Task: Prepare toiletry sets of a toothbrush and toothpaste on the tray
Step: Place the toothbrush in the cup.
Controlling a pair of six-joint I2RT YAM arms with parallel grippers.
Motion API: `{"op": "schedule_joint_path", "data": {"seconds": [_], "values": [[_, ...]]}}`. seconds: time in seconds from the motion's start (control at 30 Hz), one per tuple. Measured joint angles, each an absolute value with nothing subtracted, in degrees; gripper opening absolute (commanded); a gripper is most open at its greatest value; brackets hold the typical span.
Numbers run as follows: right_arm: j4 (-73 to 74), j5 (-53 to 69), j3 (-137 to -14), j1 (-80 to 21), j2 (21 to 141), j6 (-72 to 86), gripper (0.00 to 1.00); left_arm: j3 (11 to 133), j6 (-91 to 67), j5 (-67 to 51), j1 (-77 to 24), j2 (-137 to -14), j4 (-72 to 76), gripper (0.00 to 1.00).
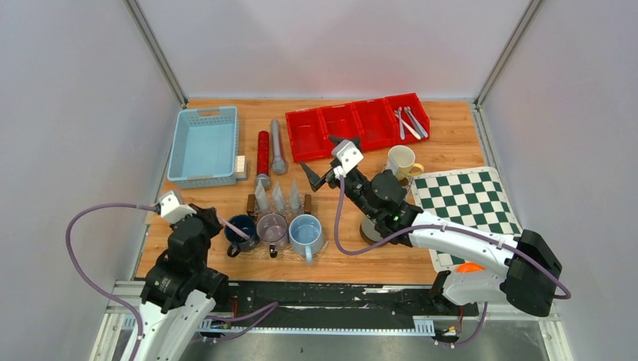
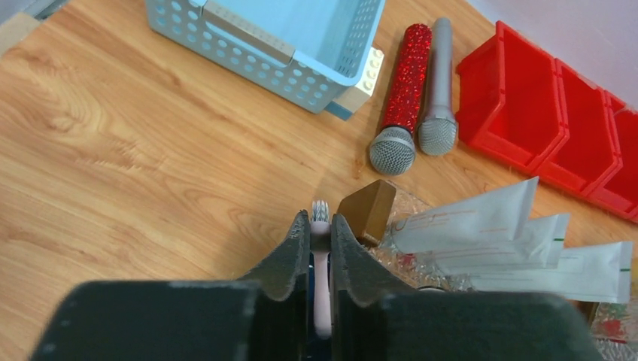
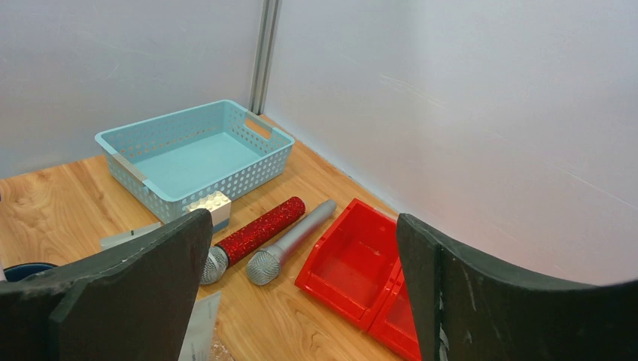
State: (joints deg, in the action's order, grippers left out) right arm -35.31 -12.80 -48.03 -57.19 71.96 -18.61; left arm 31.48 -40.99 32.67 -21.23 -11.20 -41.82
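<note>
Left pincer [image 2: 321, 222] clamps a toothbrush [image 2: 321, 210], right pincer [image 3: 302, 248] gapes wide; I'd grip firmly, carrying it to the far-left tray [image 2: 248, 64].

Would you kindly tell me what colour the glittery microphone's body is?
Red; the glittery microphone shows best in the left wrist view.

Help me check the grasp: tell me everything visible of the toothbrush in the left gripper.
The toothbrush is a thin, pale pinkish-white stick, plastic by its look. Its small bristled head pokes out past the left gripper, whose dark fingers pinch its neck. From above, the handle slants down toward the dark blue mug; its lower end is hidden.
</note>
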Motion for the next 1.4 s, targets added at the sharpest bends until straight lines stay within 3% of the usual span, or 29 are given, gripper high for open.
{"op": "schedule_joint_path", "data": {"seconds": [0.33,0.57,0.9,1.4], "values": [[-35.90,-13.45,-47.81,-55.79,70.81,-19.18,0.95,29.67,-46.26,33.91,-21.23,-8.21,-44.18,0.65],[-31.14,-13.98,-51.07,-51.75,70.52,-18.65,0.94,32.71,-45.76,35.59,-21.23,-8.01,-46.04,0.84],[-11.09,-13.13,-69.49,-30.87,75.55,-8.67,0.89,39.90,-35.38,38.35,-21.23,-7.99,-43.42,0.91],[16.14,-4.12,-87.88,-4.95,100.66,1.89,0.75,40.12,-20.99,32.58,-21.23,-13.87,-24.99,1.00]]}}
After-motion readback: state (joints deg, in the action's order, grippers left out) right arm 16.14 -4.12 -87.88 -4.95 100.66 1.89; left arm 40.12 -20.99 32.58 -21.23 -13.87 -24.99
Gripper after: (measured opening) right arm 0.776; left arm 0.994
